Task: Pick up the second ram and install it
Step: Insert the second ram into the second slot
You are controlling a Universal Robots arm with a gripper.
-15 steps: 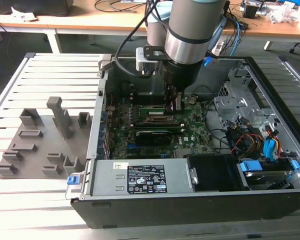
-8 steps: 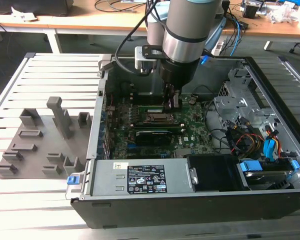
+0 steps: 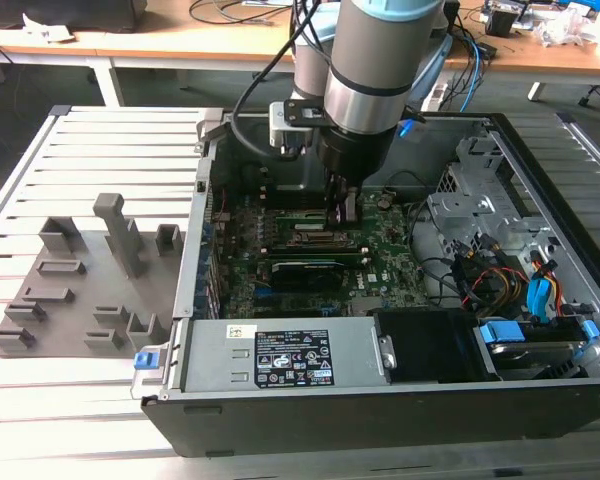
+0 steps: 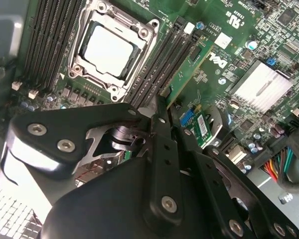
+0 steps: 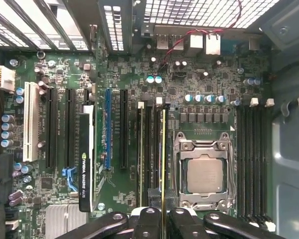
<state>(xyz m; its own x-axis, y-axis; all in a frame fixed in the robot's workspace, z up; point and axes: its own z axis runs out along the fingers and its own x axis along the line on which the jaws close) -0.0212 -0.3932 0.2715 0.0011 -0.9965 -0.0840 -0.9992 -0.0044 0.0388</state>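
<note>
- The gripper (image 5: pixel 162 219) stood inside the open computer case (image 3: pixel 540 190), jaws closed on the second ram (image 5: pixel 163 154).
- The stick stood edge-up beside the CPU socket (image 5: pixel 204 172), over the motherboard (image 5: pixel 199 79).

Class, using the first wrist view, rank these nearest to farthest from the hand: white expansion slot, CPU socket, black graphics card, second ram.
1. second ram: held in the hand.
2. CPU socket: right beside the ram.
3. black graphics card: on the ram's other side.
4. white expansion slot: beyond the card, farthest out.
</note>
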